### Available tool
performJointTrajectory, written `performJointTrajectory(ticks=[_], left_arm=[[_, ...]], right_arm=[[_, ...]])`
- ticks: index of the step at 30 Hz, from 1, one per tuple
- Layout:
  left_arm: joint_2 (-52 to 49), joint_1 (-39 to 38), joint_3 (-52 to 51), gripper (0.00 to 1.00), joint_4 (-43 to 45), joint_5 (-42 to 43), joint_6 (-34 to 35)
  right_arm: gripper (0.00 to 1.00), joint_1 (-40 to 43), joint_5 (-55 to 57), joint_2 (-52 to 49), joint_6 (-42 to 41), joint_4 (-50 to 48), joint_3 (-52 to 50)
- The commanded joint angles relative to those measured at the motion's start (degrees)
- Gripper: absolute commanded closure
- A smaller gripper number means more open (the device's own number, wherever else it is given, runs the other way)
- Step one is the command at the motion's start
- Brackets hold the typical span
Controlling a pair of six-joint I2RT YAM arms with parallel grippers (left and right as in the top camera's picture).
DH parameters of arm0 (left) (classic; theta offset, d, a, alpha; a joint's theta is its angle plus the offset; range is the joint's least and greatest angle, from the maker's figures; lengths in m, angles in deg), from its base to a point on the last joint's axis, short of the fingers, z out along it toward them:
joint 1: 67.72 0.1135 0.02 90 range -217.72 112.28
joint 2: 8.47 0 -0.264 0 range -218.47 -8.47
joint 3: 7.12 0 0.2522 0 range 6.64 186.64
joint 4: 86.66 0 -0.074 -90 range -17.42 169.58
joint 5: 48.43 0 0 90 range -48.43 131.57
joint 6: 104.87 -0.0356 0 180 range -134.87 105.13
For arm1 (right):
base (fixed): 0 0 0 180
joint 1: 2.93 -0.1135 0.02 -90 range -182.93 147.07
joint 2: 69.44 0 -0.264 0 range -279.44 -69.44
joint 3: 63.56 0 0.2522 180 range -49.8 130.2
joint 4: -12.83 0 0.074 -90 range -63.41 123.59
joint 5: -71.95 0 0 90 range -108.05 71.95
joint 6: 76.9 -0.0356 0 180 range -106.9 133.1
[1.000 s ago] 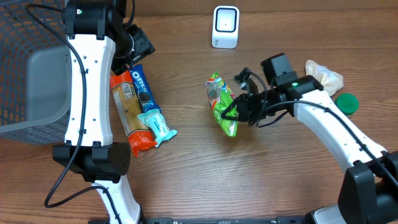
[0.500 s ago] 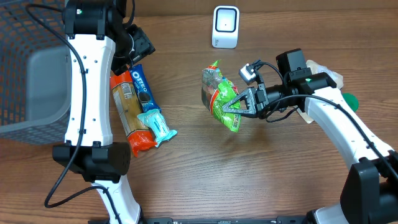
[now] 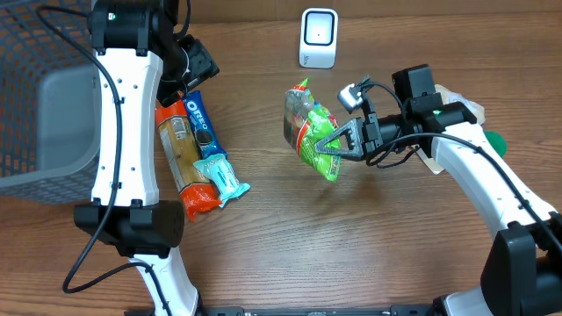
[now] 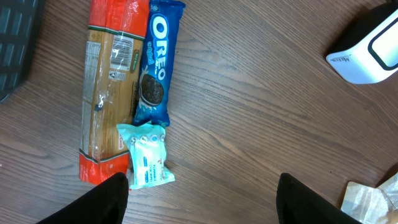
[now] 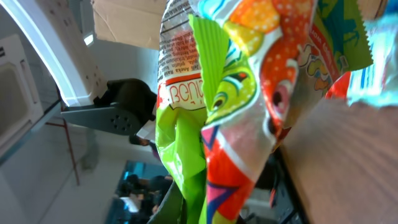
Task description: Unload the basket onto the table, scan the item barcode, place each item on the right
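bag: aloft in front of scanner, right gripper clamped on it | left gripper: fingers apart, empty | you: turn its barcode toward scanner, move closer, hold steady

Glossy, crinkled plastic film wraps the snack bag; the table shows matt brown wood grain, the scanner smooth white plastic, the cookie pack shiny blue wrapping, the basket dark mesh.
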State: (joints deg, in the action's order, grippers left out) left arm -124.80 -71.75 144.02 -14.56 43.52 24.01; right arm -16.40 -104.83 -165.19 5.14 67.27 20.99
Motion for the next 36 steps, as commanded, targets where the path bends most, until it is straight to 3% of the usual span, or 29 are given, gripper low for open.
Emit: performJointTrajectory(ticks=[1, 6, 15, 27, 32, 36], left_arm=[[-0.55, -0.11, 0.28, 0.31, -0.11, -0.46, -0.09], [-0.55, -0.11, 0.28, 0.31, -0.11, -0.48, -0.11], [-0.55, -0.11, 0.28, 0.31, -0.11, -0.46, -0.09], [-0.55, -0.11, 0.28, 0.31, -0.57, -0.70, -0.11], [-0.55, -0.11, 0.28, 0.32, -1.29, -1.07, -0.11], [-0.55, -0.11, 0.28, 0.32, -1.55, -1.07, -0.09]], right_arm=[[0.96, 1.14, -3.21, 1.46, 0.33, -4.39, 3.06], [0.96, 1.60, -2.75, 1.38, 2.47, -6.80, 1.84], [0.96, -1.20, 2.47, -3.08, 2.45, -10.38, -9.35], [0.92, -0.87, 21.81, -11.08, 1.88, -11.58, -12.72], [0.86, -0.57, 33.11, -11.50, -3.26, -9.31, -12.72], [0.86, 0.48, 34.95, -11.50, -4.33, -8.92, -12.72]])
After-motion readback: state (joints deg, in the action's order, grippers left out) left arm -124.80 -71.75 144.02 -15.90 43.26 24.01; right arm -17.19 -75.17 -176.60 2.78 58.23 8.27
